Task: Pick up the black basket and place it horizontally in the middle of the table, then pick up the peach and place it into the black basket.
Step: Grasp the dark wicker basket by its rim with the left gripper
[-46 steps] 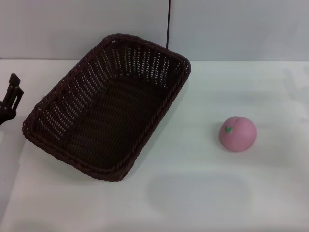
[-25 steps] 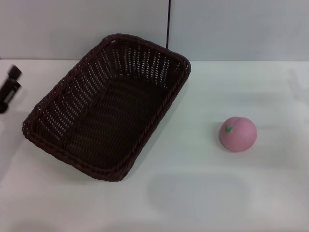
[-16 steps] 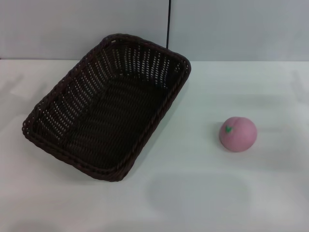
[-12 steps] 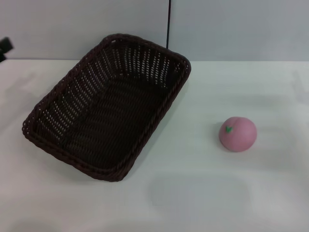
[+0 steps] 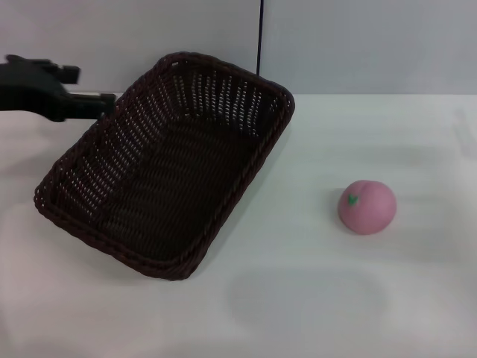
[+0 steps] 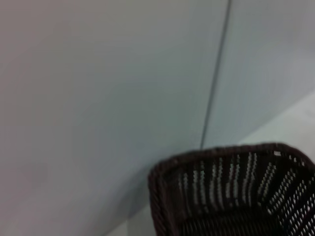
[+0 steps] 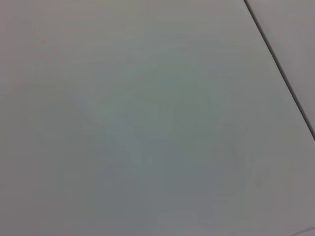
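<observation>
The black basket (image 5: 164,171) lies at a slant on the left half of the white table (image 5: 313,298), one short end toward the back wall. The pink peach (image 5: 367,206) sits on the table to its right, well apart from it. My left gripper (image 5: 104,104) reaches in from the left edge, raised, right at the basket's far-left rim; whether it touches the rim does not show. The left wrist view shows the basket's far end from above. My right gripper is out of view.
A grey wall stands behind the table, with a dark vertical line (image 5: 260,37) just behind the basket's far end. The right wrist view shows only that wall and line (image 7: 280,69).
My left arm left the view at the left edge, then came back higher up and reached right to the basket's far-left rim. Basket and peach have not moved.
</observation>
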Controlling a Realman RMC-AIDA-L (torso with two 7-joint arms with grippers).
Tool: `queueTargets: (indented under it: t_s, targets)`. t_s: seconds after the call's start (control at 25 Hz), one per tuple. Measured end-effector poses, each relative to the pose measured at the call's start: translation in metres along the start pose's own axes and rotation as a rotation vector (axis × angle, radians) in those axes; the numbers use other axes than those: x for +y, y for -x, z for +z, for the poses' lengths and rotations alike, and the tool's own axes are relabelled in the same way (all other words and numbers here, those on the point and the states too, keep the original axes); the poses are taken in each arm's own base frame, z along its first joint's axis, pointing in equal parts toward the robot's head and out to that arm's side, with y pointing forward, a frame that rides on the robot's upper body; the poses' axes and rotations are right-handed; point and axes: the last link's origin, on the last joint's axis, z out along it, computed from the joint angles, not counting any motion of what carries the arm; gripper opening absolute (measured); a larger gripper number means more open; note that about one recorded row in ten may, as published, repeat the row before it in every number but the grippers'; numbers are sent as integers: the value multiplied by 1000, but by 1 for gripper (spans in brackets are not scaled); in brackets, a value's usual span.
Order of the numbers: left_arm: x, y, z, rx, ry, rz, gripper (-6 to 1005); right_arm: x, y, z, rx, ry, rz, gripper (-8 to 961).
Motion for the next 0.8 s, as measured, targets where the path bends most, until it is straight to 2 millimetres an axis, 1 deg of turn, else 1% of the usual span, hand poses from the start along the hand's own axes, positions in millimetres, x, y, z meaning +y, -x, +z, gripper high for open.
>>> queueTargets:
  t_s: [0.04, 0.08, 0.28, 0.4, 0.52, 0.6, 0.8]
  targets:
    - [2, -3, 4, -20, -2, -2, 764, 0, 0, 0, 0, 0, 0, 642]
    - [6, -9, 12, -55, -8, 1, 763, 0, 0, 0, -1, -1, 0, 642]
    - [11, -16, 35, -148, -76, 36, 758, 0, 0, 1, -1, 0, 0, 642]
    - [10, -18, 43, -193, -126, 58, 755, -1, 0, 0, -1, -4, 0, 642]
    - [9, -17, 46, -220, -144, 66, 752, -1, 0, -1, 1, -5, 0, 641]
    - [7, -13, 50, -273, -171, 80, 750, -1, 0, -1, 3, -7, 0, 641]
    - [10, -8, 56, -319, -174, 88, 745, 0, -1, 1, 11, -3, 0, 641]
